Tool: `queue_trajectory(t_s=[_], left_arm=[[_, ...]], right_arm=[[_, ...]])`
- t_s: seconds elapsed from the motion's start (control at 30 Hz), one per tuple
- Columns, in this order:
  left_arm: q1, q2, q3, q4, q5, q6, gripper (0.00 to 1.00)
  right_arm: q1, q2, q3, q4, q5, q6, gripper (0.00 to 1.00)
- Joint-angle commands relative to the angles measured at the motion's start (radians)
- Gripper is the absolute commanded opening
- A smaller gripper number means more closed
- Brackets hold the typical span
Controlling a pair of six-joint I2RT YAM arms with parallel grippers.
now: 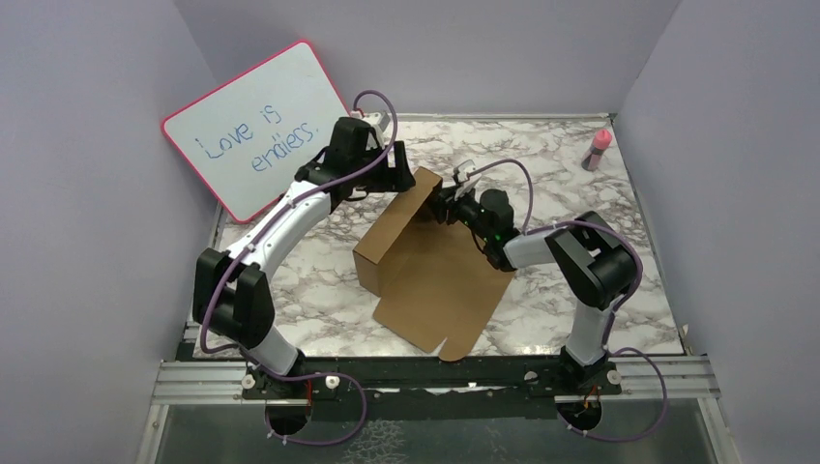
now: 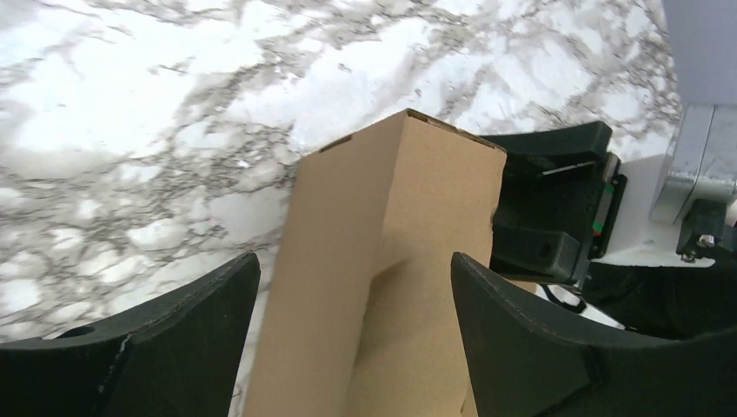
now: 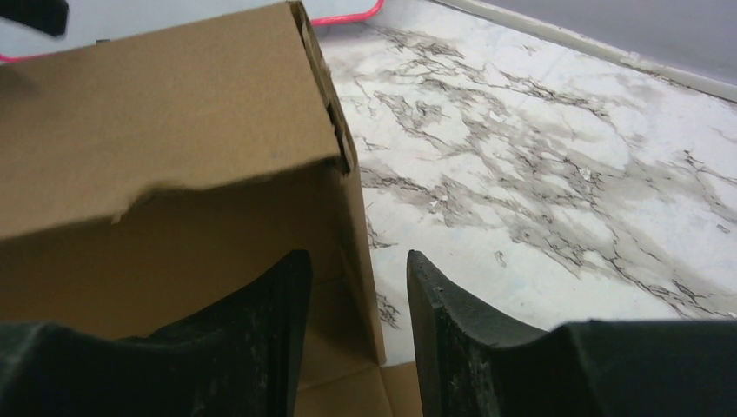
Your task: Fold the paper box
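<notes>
Marble-patterned table [image 1: 600,193], purple-walled booth: the paper box [image 1: 425,261] lies mid-table between my two arms, half formed, with one side wall raised at its far end and a broad flap lying flat toward my bases. My left gripper [image 2: 354,261] hangs over the raised wall's corner, fingers spread wide with the cardboard between them and untouched, likely placed to steady or press that wall. My right gripper [image 3: 356,254] sits on the opposite side, fingers parted narrowly astride the wall's upright edge but not visibly pinching it, apparently opening to let go of the wall. A pink-framed whiteboard [image 1: 256,126] leans at back left; a pink bottle [image 1: 600,148] stands far right.
</notes>
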Motion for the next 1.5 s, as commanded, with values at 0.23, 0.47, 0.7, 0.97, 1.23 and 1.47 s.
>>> queue_trajectory(t_s=[0.23, 0.47, 0.7, 0.97, 1.23, 1.47], left_arm=[[-0.118, -0.126, 0.118, -0.191, -0.451, 0.177, 0.81], [-0.316, -0.101, 0.172, -0.285, -0.767, 0.235, 0.81], [-0.469, -0.048, 0.213, -0.341, -0.946, 0.255, 0.81], [-0.601, 0.030, 0.233, -0.463, -1.109, 0.189, 0.81], [-0.643, 0.086, 0.194, -0.675, -1.288, 0.021, 0.81], [-0.647, 0.137, 0.132, -0.724, -1.328, -0.048, 0.81]], right_arm=[[0.002, -0.223, -0.143, -0.030, 0.036, 0.051, 0.61], [0.001, -0.408, -0.244, -0.175, 0.222, 0.169, 0.75], [0.001, -0.569, -0.274, -0.396, 0.281, 0.226, 0.85], [0.002, -0.767, -0.374, -0.559, 0.349, 0.292, 0.88], [0.002, -0.859, -0.428, -0.564, 0.408, 0.285, 0.91], [0.001, -0.869, -0.428, -0.560, 0.402, 0.291, 0.91]])
